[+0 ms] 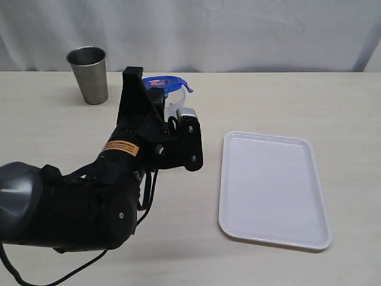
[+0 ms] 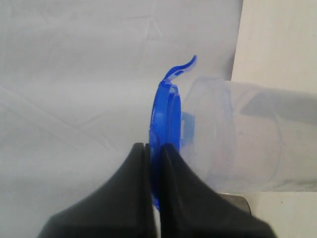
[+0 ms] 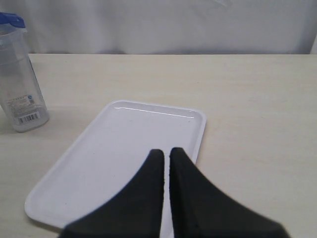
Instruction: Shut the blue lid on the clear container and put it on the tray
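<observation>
The blue lid (image 1: pixel 167 83) sits on top of the clear container (image 1: pixel 176 111), which stands upright on the table behind my left arm. One lid flap (image 2: pixel 179 69) sticks out to the side. My left gripper (image 1: pixel 151 91) is shut on the lid's rim, and in the left wrist view the blue lid (image 2: pixel 165 115) shows between the black fingers (image 2: pixel 183 188) of the left gripper (image 2: pixel 156 148), with the container (image 2: pixel 237 139) beyond. The white tray (image 1: pixel 271 187) lies flat to the right. My right gripper (image 3: pixel 166 151) hovers shut short of the tray (image 3: pixel 124 144), holding nothing. The right wrist view shows the container (image 3: pixel 21 87) with its barcode sticker.
A steel cup (image 1: pixel 89 74) stands at the back left of the table. A white curtain (image 1: pixel 238 30) closes off the far edge. My bulky left arm (image 1: pixel 71 202) fills the front left and hides most of the container.
</observation>
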Available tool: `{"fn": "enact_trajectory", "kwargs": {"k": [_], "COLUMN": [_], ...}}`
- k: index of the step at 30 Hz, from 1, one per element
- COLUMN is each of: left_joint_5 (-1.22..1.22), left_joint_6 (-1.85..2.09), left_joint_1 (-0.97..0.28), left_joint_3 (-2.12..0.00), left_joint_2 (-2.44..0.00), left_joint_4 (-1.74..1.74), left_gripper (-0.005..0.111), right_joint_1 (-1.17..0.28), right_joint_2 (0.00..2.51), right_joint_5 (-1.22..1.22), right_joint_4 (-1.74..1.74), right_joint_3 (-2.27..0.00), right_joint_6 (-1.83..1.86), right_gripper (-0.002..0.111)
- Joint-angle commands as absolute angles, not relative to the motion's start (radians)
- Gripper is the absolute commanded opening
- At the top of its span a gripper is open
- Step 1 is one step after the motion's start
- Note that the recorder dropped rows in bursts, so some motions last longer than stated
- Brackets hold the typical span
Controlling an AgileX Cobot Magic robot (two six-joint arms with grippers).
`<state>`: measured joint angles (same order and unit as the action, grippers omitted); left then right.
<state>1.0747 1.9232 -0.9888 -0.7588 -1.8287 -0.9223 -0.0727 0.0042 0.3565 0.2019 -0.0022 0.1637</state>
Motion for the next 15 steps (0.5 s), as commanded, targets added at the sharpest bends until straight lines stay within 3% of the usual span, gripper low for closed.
{"fn": "enact_trajectory", "kwargs": {"k": [1,15], "left_joint_5": [1.025,0.913], "left_joint_6": [1.909,1.912], "left_joint_1": [-0.994,-0.994], "left_joint_3": [-0.752,-0.752], "left_joint_2": [-1.823,-1.823], "left_joint_4": [-0.938,-0.975], "left_gripper": [0.0,0.0], "right_joint_1": [-0.067,-0.067], "right_joint_2": [0.0,0.0], "right_joint_5": [0.358,0.358], "right_joint_4": [0.194,0.194], "right_joint_3": [0.0,0.0], "right_joint_6": [0.169,0.169], "right_gripper": [0.005,0.005]}}
